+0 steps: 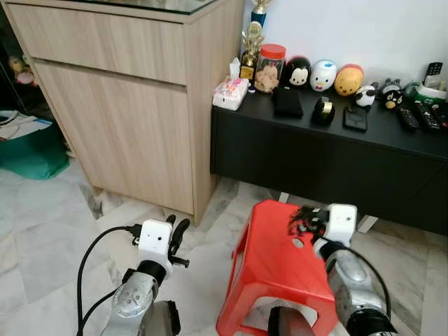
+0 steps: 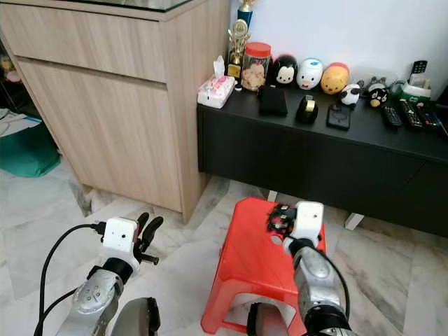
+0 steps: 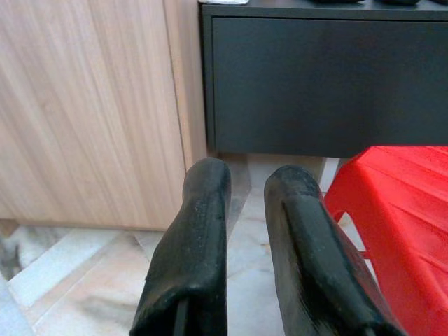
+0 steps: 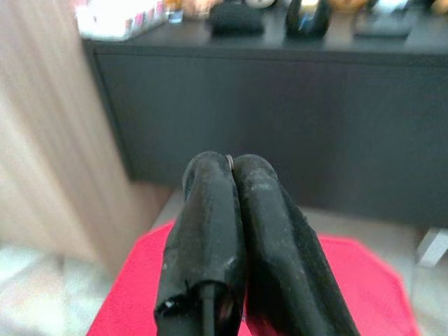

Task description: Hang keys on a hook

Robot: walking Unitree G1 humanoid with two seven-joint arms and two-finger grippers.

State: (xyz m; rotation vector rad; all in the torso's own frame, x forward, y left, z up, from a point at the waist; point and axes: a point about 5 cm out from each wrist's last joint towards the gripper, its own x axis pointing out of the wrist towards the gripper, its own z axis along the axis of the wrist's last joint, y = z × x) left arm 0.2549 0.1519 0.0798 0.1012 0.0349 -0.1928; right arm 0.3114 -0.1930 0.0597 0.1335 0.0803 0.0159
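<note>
Keys: a dark bunch of keys [image 1: 303, 218] sits at the tip of the right gripper [image 1: 308, 221], above the top of a red plastic stool [image 1: 273, 269].
Right gripper: the 2 black fingers [image 4: 210, 231] are pressed together with no gap. In the right wrist view a thin sliver of metal shows pinched between their tips.
Left gripper: the left gripper [image 1: 178, 234] is held low over the marble floor [image 1: 49, 238], to the left of the stool. Its 2 fingers [image 3: 192, 245] stand slightly apart and hold nothing.
Containers: a clear jar with a red lid [image 1: 269, 68] on the black tabletop [image 1: 392, 129] holds pale brown pieces; what they are cannot be told. A floral tissue box [image 1: 230, 92] beside it has a tissue sticking up.
Tabletop: a trophy [image 1: 250, 45], a row of round cartoon figures [image 1: 323, 74] and remote controls [image 1: 418, 115].
Left of the tabletop: a tall light wood cabinet [image 1: 133, 98].
Wrist views: both face the black cabinet front close up.
</note>
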